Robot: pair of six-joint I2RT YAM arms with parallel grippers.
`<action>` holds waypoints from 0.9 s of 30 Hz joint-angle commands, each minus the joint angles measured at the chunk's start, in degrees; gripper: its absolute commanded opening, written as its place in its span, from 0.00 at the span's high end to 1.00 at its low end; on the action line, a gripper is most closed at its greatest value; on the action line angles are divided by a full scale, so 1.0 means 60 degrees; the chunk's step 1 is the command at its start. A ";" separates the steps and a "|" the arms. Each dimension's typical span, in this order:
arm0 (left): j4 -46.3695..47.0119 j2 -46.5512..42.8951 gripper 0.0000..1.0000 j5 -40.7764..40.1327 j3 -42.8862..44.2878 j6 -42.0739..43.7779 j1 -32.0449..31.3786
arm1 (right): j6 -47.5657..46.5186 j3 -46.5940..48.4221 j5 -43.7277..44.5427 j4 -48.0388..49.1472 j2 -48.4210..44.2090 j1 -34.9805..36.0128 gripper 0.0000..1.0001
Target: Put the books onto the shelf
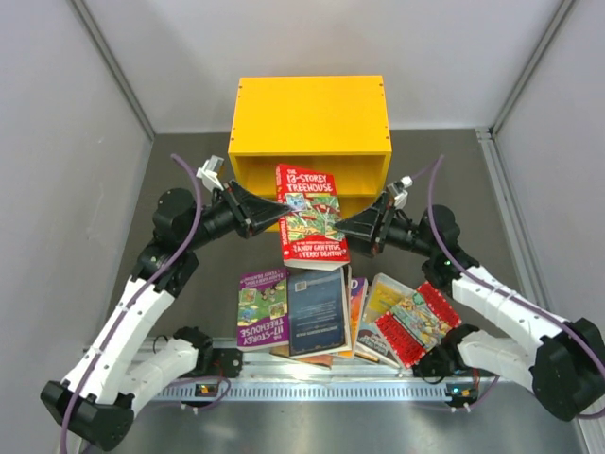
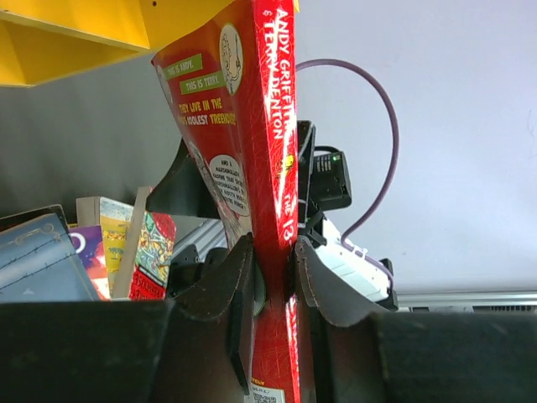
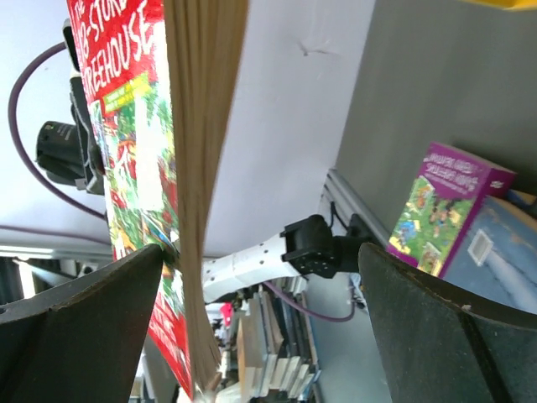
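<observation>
Top view, nearest me: the other books lie in a loose heap on the table between my two arms, a purple one at its left edge. Above the heap, my left gripper is clamped on the spine edge of the red book, held up cover-on to the camera. My right gripper stands spread wide at the book's page edge (not gripping it). Beyond stands the yellow shelf.
</observation>
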 commanded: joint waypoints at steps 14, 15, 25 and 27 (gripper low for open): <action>0.2525 0.1117 1.00 -0.1594 0.0582 -0.0274 -0.2105 | 0.1945 -0.0348 0.0522 0.3869 0.0281 0.0697 0.74; 0.2453 0.1176 1.00 -0.1624 0.0671 -0.0201 -0.2119 | 0.1828 -0.0245 0.0435 0.3695 0.0092 0.0697 0.88; -0.0491 0.1777 0.24 -0.1536 0.2794 0.1351 -0.2134 | -0.2885 0.3166 0.1209 -0.3876 -0.1492 0.0697 1.00; -0.0828 0.1850 0.11 -0.1565 0.3102 0.1615 -0.2134 | -0.3341 0.4044 0.1457 -0.5150 -0.1390 0.0697 1.00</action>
